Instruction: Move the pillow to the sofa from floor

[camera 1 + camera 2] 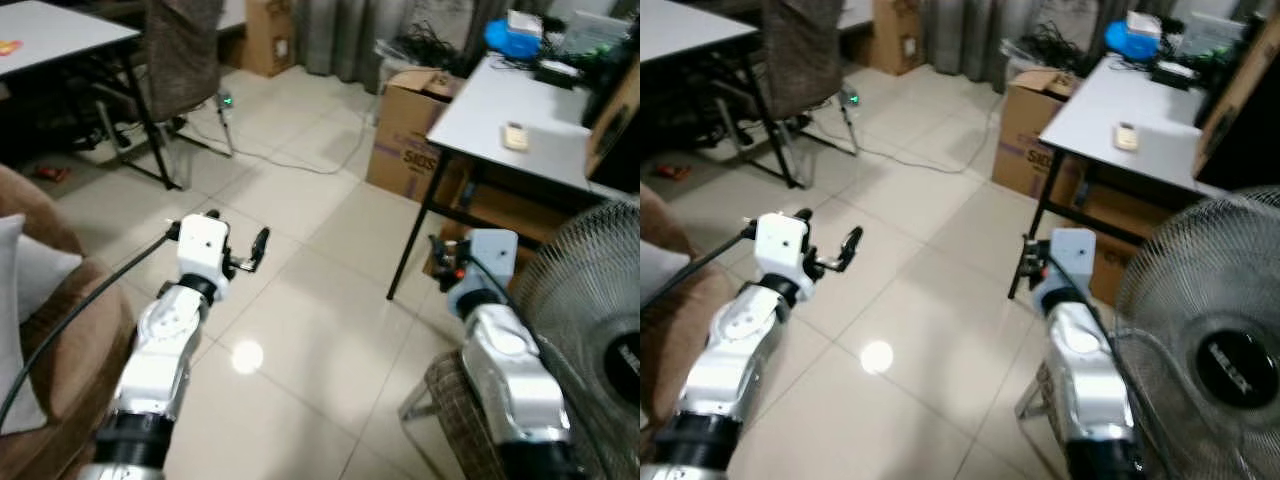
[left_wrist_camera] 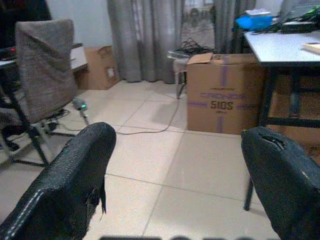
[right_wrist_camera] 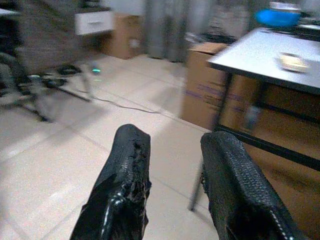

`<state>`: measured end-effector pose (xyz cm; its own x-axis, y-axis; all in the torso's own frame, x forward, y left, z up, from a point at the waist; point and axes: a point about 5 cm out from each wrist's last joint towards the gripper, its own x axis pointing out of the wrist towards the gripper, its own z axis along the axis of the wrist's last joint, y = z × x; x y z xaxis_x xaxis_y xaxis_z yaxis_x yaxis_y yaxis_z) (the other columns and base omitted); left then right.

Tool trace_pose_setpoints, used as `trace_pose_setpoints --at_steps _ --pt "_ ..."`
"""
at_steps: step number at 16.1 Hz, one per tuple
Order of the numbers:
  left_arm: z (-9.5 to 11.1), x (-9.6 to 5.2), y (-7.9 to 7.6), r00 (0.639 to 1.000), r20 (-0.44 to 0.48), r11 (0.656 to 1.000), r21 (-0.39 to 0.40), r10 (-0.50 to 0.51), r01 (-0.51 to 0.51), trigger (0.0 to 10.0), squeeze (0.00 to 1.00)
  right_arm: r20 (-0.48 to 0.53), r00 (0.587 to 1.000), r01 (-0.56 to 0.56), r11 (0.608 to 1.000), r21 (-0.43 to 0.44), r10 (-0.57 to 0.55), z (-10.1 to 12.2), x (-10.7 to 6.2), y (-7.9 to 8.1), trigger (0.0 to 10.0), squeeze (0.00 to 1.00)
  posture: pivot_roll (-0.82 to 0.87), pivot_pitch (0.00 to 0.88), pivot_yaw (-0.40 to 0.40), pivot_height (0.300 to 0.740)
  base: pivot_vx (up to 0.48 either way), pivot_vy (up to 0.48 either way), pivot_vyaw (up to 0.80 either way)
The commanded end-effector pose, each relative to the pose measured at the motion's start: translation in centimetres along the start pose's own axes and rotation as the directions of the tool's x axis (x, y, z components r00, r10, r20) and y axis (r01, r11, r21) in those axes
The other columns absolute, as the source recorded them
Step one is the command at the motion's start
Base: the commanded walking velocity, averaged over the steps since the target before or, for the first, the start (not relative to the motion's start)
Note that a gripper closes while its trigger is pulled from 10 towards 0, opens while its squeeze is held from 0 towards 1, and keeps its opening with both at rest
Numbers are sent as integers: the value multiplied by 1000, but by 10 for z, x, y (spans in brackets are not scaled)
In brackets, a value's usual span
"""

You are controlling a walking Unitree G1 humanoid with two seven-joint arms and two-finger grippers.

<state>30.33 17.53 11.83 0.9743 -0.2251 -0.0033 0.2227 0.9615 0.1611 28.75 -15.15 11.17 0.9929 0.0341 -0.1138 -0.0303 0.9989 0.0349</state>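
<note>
Pillow (image 1: 18,300) sits on the brown sofa (image 1: 85,340) at your far left, just beside the left arm and behind its gripper. Your left gripper (image 2: 175,170) hangs over bare tile with fingers spread wide, holding nothing. Your right gripper (image 3: 172,185) (fingers parted by a narrow gap) is empty too, near the fan (image 1: 1210,330). Farther off stand a box (image 1: 410,135), a table (image 1: 520,110) and a chair (image 1: 185,50).

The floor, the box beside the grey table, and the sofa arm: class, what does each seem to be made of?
The floor looks like glossy pale ceramic tile: grout lines and a lamp glare show. The box appears to be plain brown cardboard, matt, with printed lettering and open flaps. The sofa arm looks like soft brown fabric, perhaps velvety; hard to say.
</note>
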Motion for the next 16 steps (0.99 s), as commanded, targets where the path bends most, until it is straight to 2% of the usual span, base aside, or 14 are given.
trace_pose_setpoints --at_steps 1,4,11,13,16 --pt "2 2 -2 1000 11 1000 8 -11 11 10000 157 18 1000 7 1000 1 -7 4 2 -4 10000 0 -33 0 -43 740 349 0 0" --pt "2 3 -3 1000 14 1000 11 -23 23 10000 165 14 1000 13 1000 0 -13 2 3 -5 10000 0 -34 0 -40 740 350 0 0" --pt "3 4 -4 999 22 999 10 -31 31 10000 161 9 1000 9 1000 -1 -9 0 4 -5 10000 0 -33 0 -38 740 350 0 -729" --pt "3 3 -3 999 26 1000 14 -23 23 10000 157 17 999 -29 999 -19 30 0 4 -3 10000 0 -33 0 -39 740 304 0 0" --pt "4 1 -2 999 32 1000 15 -7 6 10000 141 2 996 -92 996 -21 92 -3 3 0 10000 0 -27 0 -41 740 0 0 0"
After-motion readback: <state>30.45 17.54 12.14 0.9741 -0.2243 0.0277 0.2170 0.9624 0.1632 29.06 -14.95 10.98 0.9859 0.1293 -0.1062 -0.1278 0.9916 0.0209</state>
